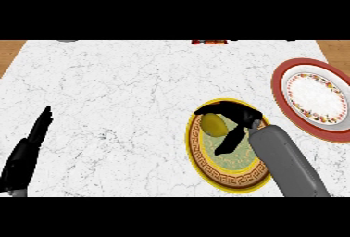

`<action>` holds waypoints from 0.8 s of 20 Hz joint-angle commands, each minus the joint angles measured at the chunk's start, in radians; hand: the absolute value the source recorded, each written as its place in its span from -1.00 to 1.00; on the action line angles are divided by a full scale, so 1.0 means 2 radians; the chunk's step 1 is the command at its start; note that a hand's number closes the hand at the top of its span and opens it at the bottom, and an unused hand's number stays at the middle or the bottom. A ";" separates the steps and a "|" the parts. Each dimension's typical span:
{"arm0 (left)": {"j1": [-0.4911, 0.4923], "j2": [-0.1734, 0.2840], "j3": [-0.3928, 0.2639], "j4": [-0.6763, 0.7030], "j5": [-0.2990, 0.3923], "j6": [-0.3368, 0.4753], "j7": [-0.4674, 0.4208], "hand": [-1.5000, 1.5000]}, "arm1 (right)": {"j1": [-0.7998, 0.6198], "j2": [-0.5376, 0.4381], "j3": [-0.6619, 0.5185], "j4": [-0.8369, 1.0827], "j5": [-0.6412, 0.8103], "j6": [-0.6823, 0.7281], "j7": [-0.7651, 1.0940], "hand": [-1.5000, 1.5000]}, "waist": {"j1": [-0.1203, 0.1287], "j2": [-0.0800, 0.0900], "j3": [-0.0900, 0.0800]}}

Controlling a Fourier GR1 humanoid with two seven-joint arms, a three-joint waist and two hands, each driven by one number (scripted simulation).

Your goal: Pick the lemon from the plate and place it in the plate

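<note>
A yellow lemon (212,124) lies on the upper part of a yellow-rimmed plate (229,178) with a green centre and a brown key-pattern band. My right hand (236,119) is over that plate, its fingers curving over the top of the lemon and its thumb reaching down past it; part of the lemon is hidden by the hand. A second plate (311,95), red-rimmed with a white floral centre, lies at the right edge of the counter. My left hand (26,152) rests open at the lower left, fingers straight and pointing up.
The white marble counter (123,92) spreads across the view, with wooden floor at both upper corners. A small red object (209,42) sits at the far edge, top centre.
</note>
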 commanded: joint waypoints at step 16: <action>0.033 -0.013 0.038 -0.017 -0.008 -0.005 -0.006 0.00 | 0.067 -0.338 -0.170 0.117 0.083 -0.090 -0.142 1.00 | -0.042 0.009 0.005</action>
